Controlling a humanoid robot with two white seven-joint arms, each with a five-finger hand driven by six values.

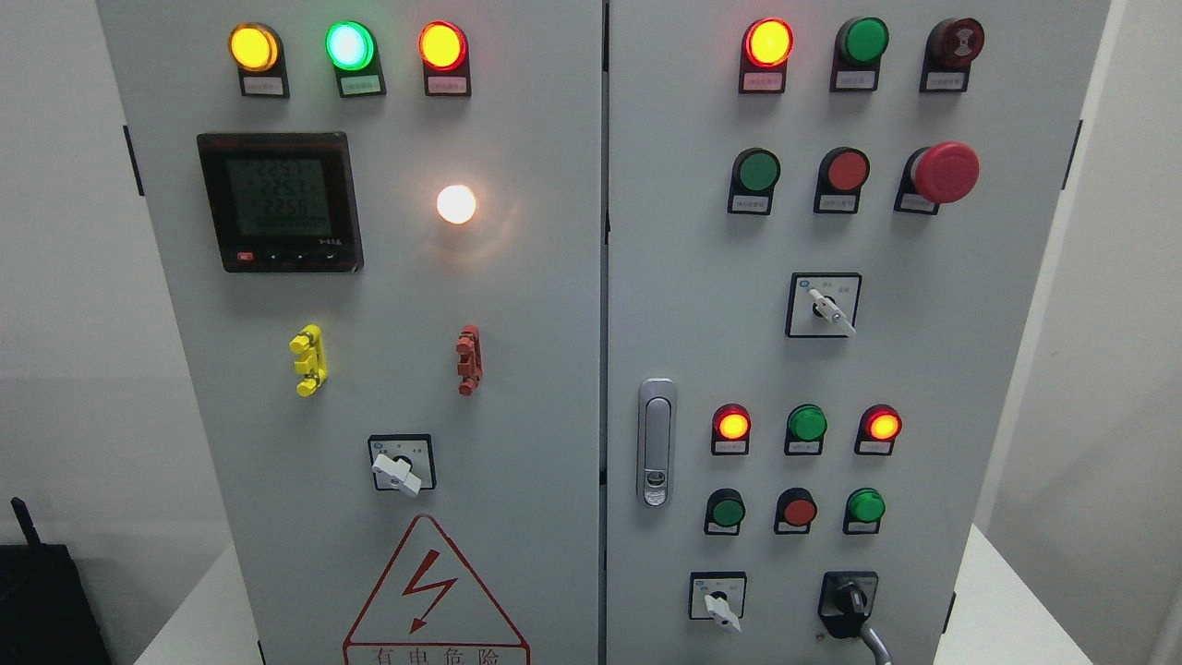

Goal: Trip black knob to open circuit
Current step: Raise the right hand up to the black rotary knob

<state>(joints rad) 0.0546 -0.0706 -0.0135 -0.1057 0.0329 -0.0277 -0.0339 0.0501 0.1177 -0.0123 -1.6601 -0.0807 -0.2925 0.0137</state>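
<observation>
Head view, black knob (848,602) low right on grey cabinet (517,305), no hand visible, its state untellable

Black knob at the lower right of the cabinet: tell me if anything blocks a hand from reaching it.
Nothing visible covers the black knob; its front is exposed on the right door. Neither hand is in view.

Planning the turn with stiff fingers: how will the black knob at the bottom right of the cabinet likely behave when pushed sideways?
The black knob sits in a fixed plate on the right door, so it should rotate in place rather than slide or come away. Its raised bar looks rigid and probably gives fingers something to push against. The glossy surface may be slippery. Neither hand is in view.
</observation>
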